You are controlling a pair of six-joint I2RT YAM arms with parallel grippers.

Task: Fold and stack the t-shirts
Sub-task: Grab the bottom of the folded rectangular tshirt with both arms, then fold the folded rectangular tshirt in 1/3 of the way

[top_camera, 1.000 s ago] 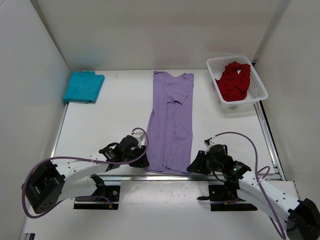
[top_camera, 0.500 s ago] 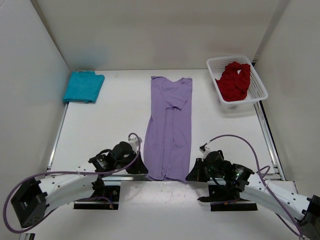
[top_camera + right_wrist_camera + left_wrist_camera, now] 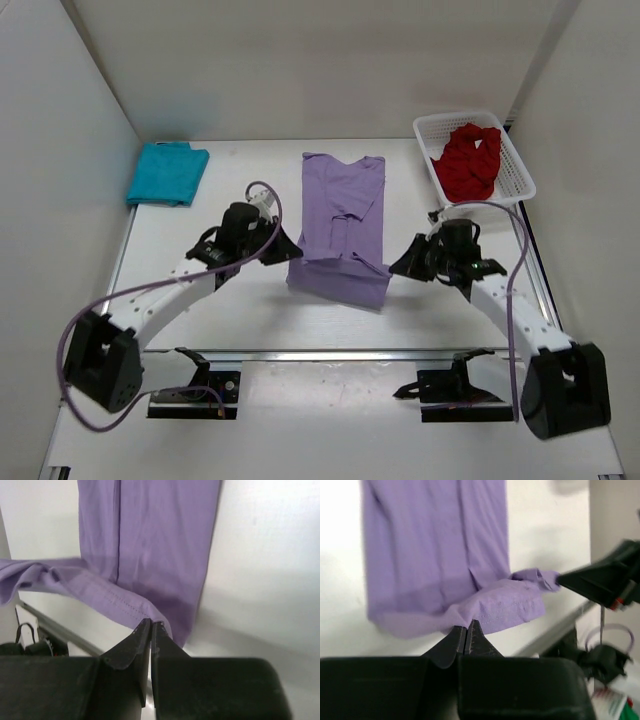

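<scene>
Pinching the lavender t-shirt [image 3: 340, 200] hem, left tool [image 3: 466, 630] and right tool [image 3: 151, 627] show clamped jaws only in wrist views.

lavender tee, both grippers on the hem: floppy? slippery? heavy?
The lavender t-shirt is likely very floppy: its lifted hem sags between the left gripper and right gripper. Probably light: two thin corner pinches carry it. Slip seems unlikely; cloth bunches at the jaws.

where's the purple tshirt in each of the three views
Top external: lavender t-shirt at picture centre, near hem lifted.
Left wrist: shirt fills upper left.
Right wrist: shirt fills upper middle.
Shared landmark: the lifted hem, pinched by left gripper and right gripper.
</scene>
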